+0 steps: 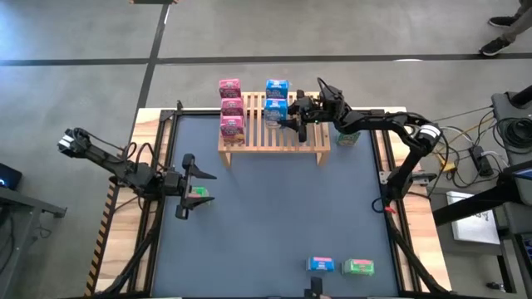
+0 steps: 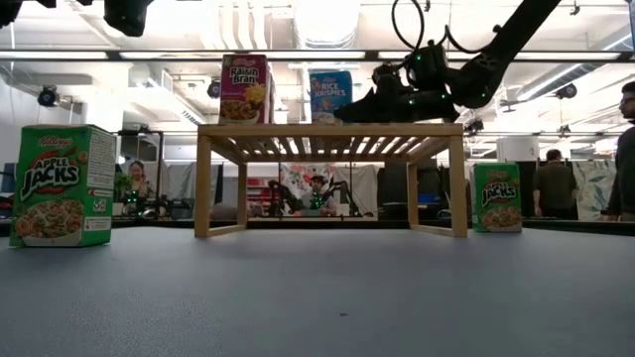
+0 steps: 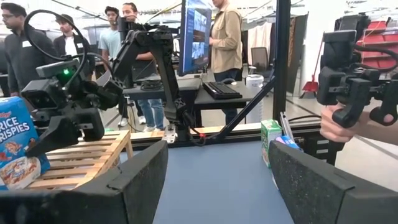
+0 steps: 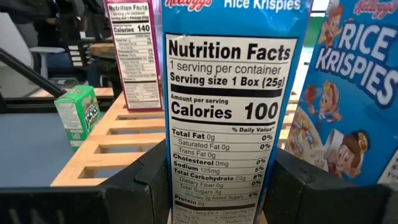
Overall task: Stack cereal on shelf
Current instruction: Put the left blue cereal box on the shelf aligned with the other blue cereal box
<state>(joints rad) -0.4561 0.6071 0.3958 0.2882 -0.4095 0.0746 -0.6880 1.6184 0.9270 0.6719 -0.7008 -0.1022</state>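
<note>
The shelf (image 1: 287,137), a light slatted wooden rack, stands at the table's far middle. Three pink cereal boxes (image 1: 231,106) stand in a row on its left part, and a blue box (image 1: 277,87) stands at its far edge. My right gripper (image 4: 217,190) reaches over the shelf from the right, shut on a second blue box (image 1: 275,109). My left gripper (image 3: 217,180) hovers open and level at the table's left, above a green box (image 1: 199,193) that stands on the table. My right gripper pinches the blue box low down, one finger (image 4: 149,180) on each broad face, with the narrow nutrition-label side (image 4: 186,186) toward the wrist. The fingers come level from the table's right. The box stands upright over the slats; its bottom is hidden by the gripper.
Another green box (image 1: 347,137) stands on the table just right of the shelf. A blue box (image 1: 320,264) and a green box (image 1: 359,266) lie near the front edge. The mat between the shelf and the front boxes is bare. People stand beyond the table.
</note>
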